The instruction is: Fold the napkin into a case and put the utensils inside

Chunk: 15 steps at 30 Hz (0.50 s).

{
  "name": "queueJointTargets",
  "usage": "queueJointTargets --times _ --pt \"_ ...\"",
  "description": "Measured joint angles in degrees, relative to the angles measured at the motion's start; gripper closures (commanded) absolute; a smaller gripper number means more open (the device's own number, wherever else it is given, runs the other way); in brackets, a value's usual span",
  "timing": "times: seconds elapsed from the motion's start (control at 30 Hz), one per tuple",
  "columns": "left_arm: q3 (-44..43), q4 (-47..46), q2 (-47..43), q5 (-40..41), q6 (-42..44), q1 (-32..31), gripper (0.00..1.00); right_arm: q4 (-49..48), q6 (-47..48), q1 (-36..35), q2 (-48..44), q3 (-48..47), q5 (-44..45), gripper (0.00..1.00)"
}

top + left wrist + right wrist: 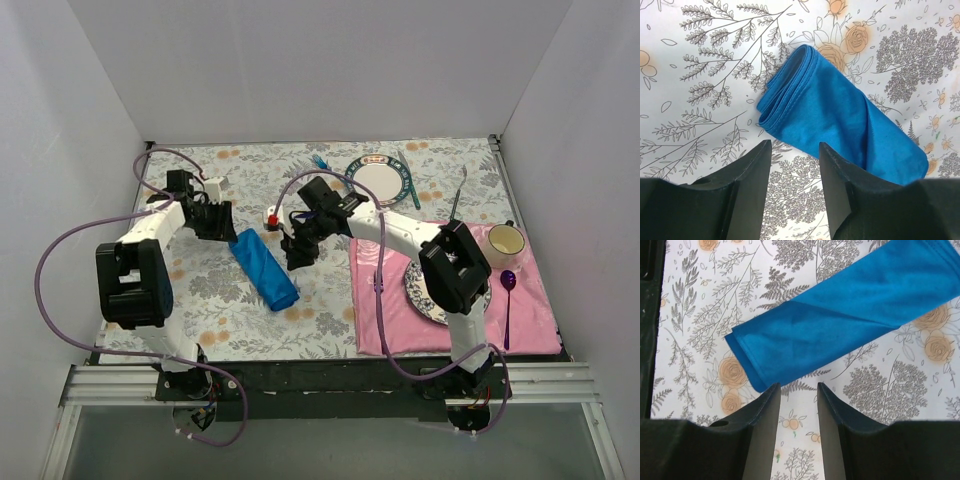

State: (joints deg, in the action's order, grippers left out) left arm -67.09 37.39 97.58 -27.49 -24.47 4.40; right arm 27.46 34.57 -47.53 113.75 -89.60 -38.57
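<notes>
The napkin [265,268] lies folded into a narrow blue case, set diagonally on the flowered tablecloth. In the left wrist view its layered end [835,115] sits just beyond my left gripper [795,145], which is open and empty over bare cloth. In the top view the left gripper [222,225] hovers at the case's far end. My right gripper [300,255] is to the right of the case. It is open and empty too [797,386], with the napkin's [840,320] other end just past its fingertips. A light-blue fork [320,161] and a dark knife [457,193] lie at the back.
A teal-rimmed plate [378,180] with a teal knife [405,175] stands at the back. A pink placemat [530,310] on the right carries a patterned plate [425,290], a cup [506,241] and a purple spoon [507,290]. A small white-and-red piece is part of the right gripper.
</notes>
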Motion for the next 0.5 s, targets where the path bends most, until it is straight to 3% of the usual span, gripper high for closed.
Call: queueJointTargets --times 0.5 --pt "-1.99 -2.91 9.6 -1.46 -4.61 -0.5 0.67 -0.85 0.59 -3.28 5.88 2.49 1.05 0.6"
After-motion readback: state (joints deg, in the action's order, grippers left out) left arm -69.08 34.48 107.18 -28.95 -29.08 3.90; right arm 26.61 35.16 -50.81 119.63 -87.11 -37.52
